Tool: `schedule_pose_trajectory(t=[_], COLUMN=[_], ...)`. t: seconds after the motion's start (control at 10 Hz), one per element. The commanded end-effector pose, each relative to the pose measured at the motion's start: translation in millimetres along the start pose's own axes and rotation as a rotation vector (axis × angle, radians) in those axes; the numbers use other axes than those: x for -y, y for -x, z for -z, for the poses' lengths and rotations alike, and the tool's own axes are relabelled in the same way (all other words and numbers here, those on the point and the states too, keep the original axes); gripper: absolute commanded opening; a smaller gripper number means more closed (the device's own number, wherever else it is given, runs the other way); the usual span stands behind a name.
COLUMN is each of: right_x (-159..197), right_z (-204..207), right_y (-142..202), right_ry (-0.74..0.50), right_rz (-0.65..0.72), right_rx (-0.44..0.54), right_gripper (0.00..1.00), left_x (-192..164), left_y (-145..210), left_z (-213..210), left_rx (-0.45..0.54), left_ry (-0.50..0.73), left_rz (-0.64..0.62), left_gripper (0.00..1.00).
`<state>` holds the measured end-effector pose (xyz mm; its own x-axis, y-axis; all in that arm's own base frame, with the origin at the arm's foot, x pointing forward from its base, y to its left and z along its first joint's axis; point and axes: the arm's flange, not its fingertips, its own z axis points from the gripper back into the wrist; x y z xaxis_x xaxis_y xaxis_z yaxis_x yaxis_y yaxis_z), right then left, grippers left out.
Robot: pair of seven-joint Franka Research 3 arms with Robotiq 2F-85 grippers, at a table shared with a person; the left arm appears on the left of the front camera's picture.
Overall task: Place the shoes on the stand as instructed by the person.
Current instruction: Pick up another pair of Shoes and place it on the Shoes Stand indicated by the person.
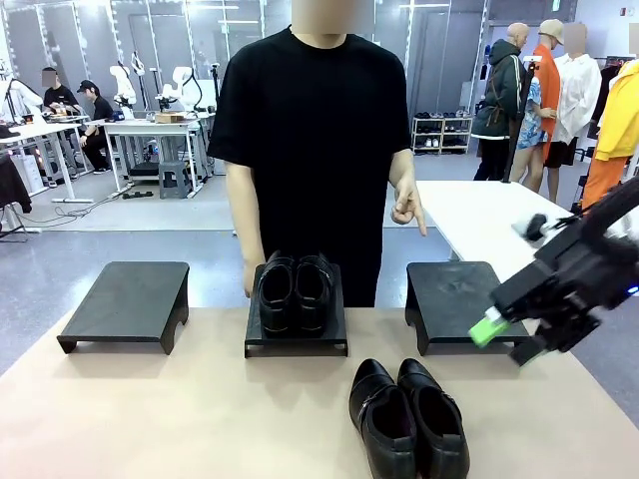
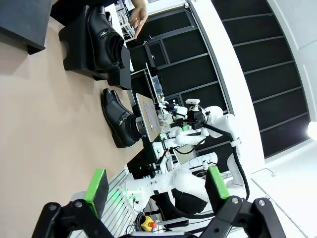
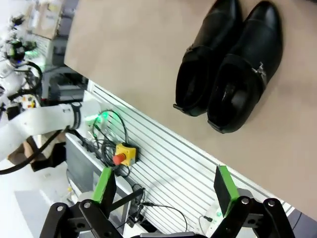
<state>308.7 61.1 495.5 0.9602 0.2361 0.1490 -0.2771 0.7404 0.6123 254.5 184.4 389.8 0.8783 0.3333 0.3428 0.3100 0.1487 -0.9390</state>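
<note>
In the front view, three black stands sit in a row on the beige desk (image 1: 180,419). The left stand (image 1: 125,299) and right stand (image 1: 454,294) are bare. The middle stand (image 1: 297,347) carries one pair of glossy black shoes (image 1: 296,291), side by side. The second pair of shoes (image 1: 407,419) rests on the desk at lower centre, touching each other, toes toward the person (image 1: 310,130). The person stands behind the middle stand, and the person's hand (image 1: 407,208) points one finger downward, right of centre in the frame.

The right gripper (image 1: 504,337) hangs at the right edge of the frame, just in front of the right stand. In the right wrist view its green pads (image 3: 105,184) stand wide apart with nothing between them, and the desk pair lies at upper right (image 3: 228,64).

The left gripper (image 2: 157,186) likewise has its pads (image 2: 96,186) spread and empty, low in the left wrist view.
</note>
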Motion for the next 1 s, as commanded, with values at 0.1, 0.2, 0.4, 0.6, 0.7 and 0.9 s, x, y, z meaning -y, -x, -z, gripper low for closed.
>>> schedule_pose_trajectory(t=[0.1, 0.2, 0.4, 0.6, 0.7, 0.9], right_x=[-10, -10, -9, -7, -5, -1], right_z=[63, 82, 111, 141, 155, 169], right_y=[-17, -21, -28, -30, -30, -34], right_ry=[0.154, 0.203, 0.238, 0.335, 0.37, 0.426], right_rz=[0.085, 0.083, 0.101, 0.102, 0.103, 0.127], right_rx=[-0.022, -0.026, -0.033, -0.031, -0.038, -0.019], right_gripper=[1.0, 1.0, 1.0, 1.0, 1.0, 1.0], left_x=[2, 2, 2, 2, 2, 2], left_y=[-1, -1, -1, -1, -1, -1], left_z=[-1, -1, -1, -1, -1, -1], left_rx=[0.006, 0.006, 0.006, 0.006, 0.006, 0.006], left_ry=[0.004, 0.004, 0.004, 0.004, 0.004, 0.004], left_rz=[0.012, 0.012, 0.012, 0.012, 0.012, 0.012], left_gripper=[1.0, 1.0, 1.0, 1.0, 1.0, 1.0])
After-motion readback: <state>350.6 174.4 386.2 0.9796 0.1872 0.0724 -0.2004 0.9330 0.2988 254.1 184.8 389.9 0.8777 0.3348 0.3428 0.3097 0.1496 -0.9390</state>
